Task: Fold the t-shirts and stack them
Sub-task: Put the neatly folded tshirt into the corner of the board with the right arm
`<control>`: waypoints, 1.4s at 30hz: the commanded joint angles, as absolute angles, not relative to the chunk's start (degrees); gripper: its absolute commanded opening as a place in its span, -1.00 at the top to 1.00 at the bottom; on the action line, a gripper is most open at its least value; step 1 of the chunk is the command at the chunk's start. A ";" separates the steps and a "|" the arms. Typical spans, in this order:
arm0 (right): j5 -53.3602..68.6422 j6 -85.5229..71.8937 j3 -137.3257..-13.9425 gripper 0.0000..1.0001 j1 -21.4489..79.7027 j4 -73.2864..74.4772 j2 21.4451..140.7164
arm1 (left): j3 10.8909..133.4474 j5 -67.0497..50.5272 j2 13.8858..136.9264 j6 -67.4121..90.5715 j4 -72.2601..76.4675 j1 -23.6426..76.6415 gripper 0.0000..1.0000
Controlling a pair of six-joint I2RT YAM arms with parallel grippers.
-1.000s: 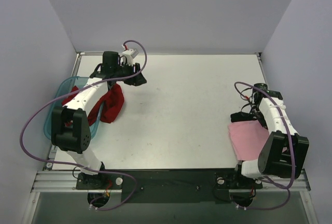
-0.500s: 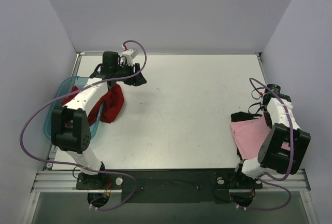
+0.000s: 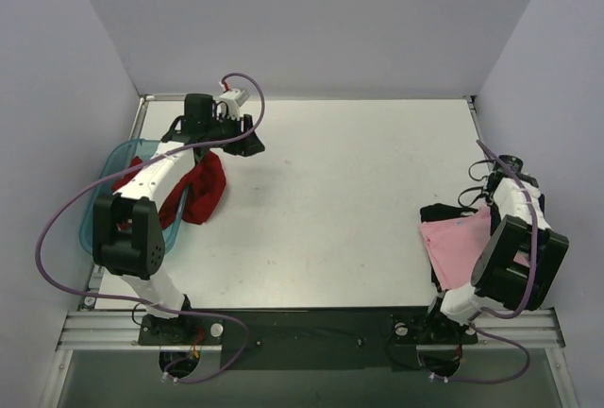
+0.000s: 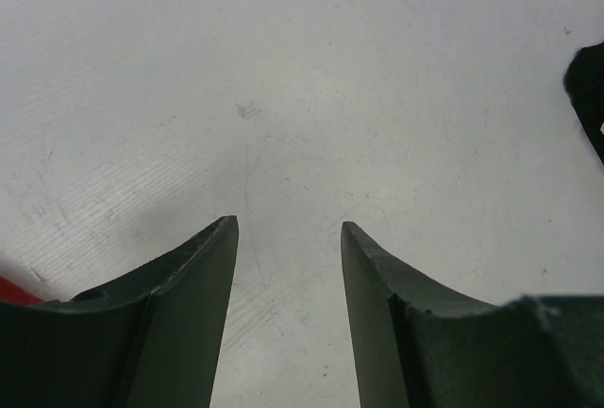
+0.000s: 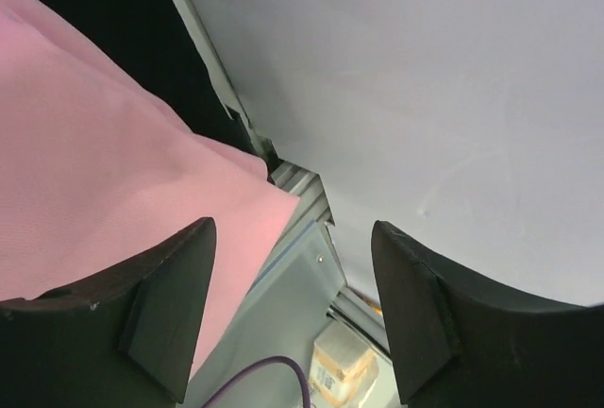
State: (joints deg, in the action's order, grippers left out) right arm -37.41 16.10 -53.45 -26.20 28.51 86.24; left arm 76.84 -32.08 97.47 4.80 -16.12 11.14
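At the right edge of the surface, the right end effector has swung outward off the pink t-shirt, jaws now apart and empty. The pink t-shirt lies on the black t-shirt. The left end effector stays parted over bare surface, near the dark red t-shirt spilling from the bin.

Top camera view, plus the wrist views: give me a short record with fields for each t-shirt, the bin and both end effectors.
pink t-shirt: lying flat near the right near corner of the table, beside the right arm
black t-shirt: showing at the pink one's far edge and left side
dark red t-shirt: unfolded, spilling from the bin onto the table
bin: translucent teal, at the table's left edge
left end effector: open, empty, over bare table
right end effector: open, empty, pink cloth beside one finger
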 commanded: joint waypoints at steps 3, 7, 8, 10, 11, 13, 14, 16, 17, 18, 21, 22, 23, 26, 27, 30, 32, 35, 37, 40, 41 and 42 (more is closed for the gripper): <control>-34.67 12.57 -58.62 -0.24 -17.50 30.49 78.58 | 80.06 -32.44 95.19 0.44 -18.80 9.93 -0.17; -12.64 12.39 -59.24 -0.22 -14.59 32.08 73.13 | 82.35 -32.26 94.14 -4.82 -24.50 8.88 -0.17; -10.05 11.96 -59.15 -0.22 -14.42 32.34 71.47 | 82.61 -32.34 93.78 -6.57 -25.22 8.62 -0.17; -3.71 10.12 -60.46 -0.22 -13.02 35.58 70.93 | 82.18 -32.17 92.38 -8.51 -26.89 8.35 -0.18; -3.17 8.45 -62.47 -0.21 -11.96 38.90 71.10 | 81.83 -32.17 91.50 -8.87 -27.33 8.35 -0.18; -5.43 4.32 -63.54 -0.20 -5.92 42.60 71.28 | 80.69 -31.56 90.18 -9.14 -27.16 8.26 -0.18; -7.62 2.31 -63.28 -0.20 -0.41 44.37 71.28 | 79.99 -31.29 89.83 -9.05 -27.16 8.17 -0.19; -14.31 -2.26 -62.58 -0.21 8.41 47.70 72.76 | 79.02 -30.85 88.69 -8.53 -26.98 8.17 -0.19; -17.81 -5.07 -61.88 -0.22 12.70 48.68 73.73 | 78.75 -30.85 88.42 -8.26 -26.63 8.00 -0.19; -21.15 -6.05 -61.53 -0.24 14.22 50.69 76.09 | 77.79 -31.02 87.72 -7.57 -26.46 7.91 -0.20; -25.74 -9.22 -60.38 -0.29 20.63 53.96 84.78 | 75.42 -31.55 86.22 -6.77 -24.79 7.82 -0.21; -29.23 -9.84 -61.08 -0.29 21.35 55.79 86.47 | 74.63 -31.81 85.70 -6.77 -24.52 7.74 -0.20; -30.49 -11.41 -61.61 -0.25 22.23 56.42 89.53 | 74.36 -31.73 85.52 -6.68 -24.43 7.65 -0.20; -35.06 -12.22 -63.98 -0.02 23.03 57.75 93.42 | 74.18 -32.52 85.60 -6.86 -24.43 7.56 -0.21; -34.81 -11.17 -64.25 0.01 23.20 57.57 94.99 | 74.18 -32.78 85.61 -6.77 -24.43 7.47 -0.20; -34.03 -10.02 -64.69 0.03 23.47 56.26 97.73 | 74.35 -33.40 85.87 -5.98 -23.91 7.47 -0.20; -33.49 -9.41 -64.69 0.03 23.38 55.20 98.79 | 74.18 -33.57 85.69 -5.80 -23.56 7.38 -0.20; -32.70 -8.44 -64.86 0.03 23.29 53.97 100.71 | 74.09 -33.49 85.78 -6.15 -23.47 7.47 -0.20; -31.99 -8.26 -65.13 0.03 23.29 52.57 102.03 | 74.00 -33.66 85.96 -6.15 -23.38 7.47 -0.20; -31.20 -7.65 -65.65 0.01 23.20 50.98 103.97 | 73.74 -34.01 86.31 -6.07 -22.94 7.47 -0.20; -31.98 -7.65 -65.74 0.01 23.20 50.45 104.93 | 73.74 -34.01 86.40 -5.98 -22.85 7.47 -0.20; -32.60 -7.82 -66.00 0.06 23.03 50.36 105.46 | 73.65 -34.10 86.48 -5.98 -22.85 7.38 -0.20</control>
